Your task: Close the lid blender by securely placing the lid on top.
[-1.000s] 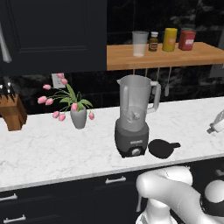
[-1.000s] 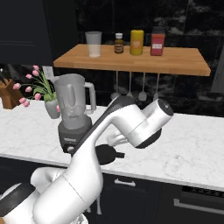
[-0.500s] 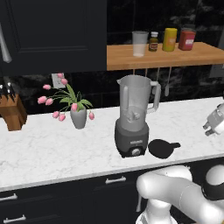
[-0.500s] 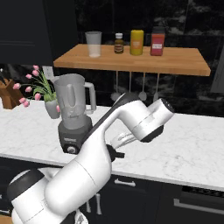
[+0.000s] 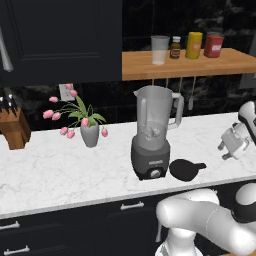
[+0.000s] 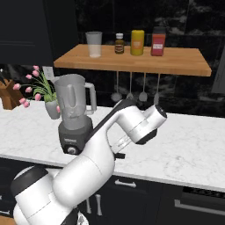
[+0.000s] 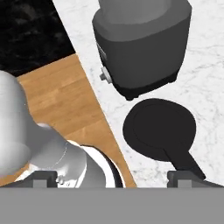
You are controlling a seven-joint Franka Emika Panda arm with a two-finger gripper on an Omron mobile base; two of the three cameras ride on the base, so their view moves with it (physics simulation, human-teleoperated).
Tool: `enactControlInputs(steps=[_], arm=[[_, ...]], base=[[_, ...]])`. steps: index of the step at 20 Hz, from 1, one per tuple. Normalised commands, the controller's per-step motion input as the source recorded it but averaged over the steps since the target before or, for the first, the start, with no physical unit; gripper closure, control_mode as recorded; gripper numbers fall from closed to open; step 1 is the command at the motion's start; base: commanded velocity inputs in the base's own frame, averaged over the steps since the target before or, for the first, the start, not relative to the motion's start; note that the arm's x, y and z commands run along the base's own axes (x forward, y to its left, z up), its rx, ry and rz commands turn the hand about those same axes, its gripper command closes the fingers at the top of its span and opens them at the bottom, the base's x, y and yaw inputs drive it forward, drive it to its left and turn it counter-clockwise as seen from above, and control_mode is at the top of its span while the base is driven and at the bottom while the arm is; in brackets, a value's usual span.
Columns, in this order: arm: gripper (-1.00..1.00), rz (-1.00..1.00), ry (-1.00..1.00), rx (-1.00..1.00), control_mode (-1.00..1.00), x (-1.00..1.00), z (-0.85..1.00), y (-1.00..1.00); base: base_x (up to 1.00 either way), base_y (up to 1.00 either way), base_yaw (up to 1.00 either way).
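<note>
Tool: while I watch from the hand camera, my tool (image 7: 112, 177) hangs wide apart, empty.
Lid: flat round black disc lid (image 7: 159, 130) lies on the white marble table (image 7: 205, 78), touching nothing, just beside the blender.
Blender: tall translucent grey jar on dark base (image 5: 152, 134), mouth uncovered.
Risk: I judge a grip on the tab alone could let the lid tilt and seat crooked.
Views: left base view shows the jar's mouth; hand view only its base.

White marble counter (image 5: 60, 170), dark cabinets (image 5: 55, 37) above, wooden shelf (image 6: 176, 61), black backsplash (image 6: 189, 94), wood floor (image 7: 65, 109).
</note>
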Motion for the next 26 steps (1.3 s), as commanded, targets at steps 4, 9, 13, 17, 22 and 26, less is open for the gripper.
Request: enactControlInputs(steps=[4, 9, 13, 17, 22, 26], arm=[[-1.0, 0.1, -0.09, 0.0, -1.0, 0.48, -0.35, 0.01], [-1.0, 0.1, -0.02, -0.08, -1.0, 0.09, -0.45, -0.02], [-1.0, 0.11, 0.0, -0.05, -1.0, 0.04, -0.36, 0.0], [-1.0, 0.12, 0.0, -0.01, -1.0, 0.01, -0.22, 0.0], [-1.0, 0.05, -0.01, 0.0, -1.0, 0.09, 0.0, 0.0], [-1.0, 0.01, -0.02, 0.0, -1.0, 0.1, -0.01, 0.03]], base=[[0.0, 0.0, 0.0], [0.0, 0.0, 0.0], [0.0, 0.0, 0.0], [0.0, 0.0, 0.0], [0.0, 0.0, 0.0], [0.0, 0.0, 0.0]])
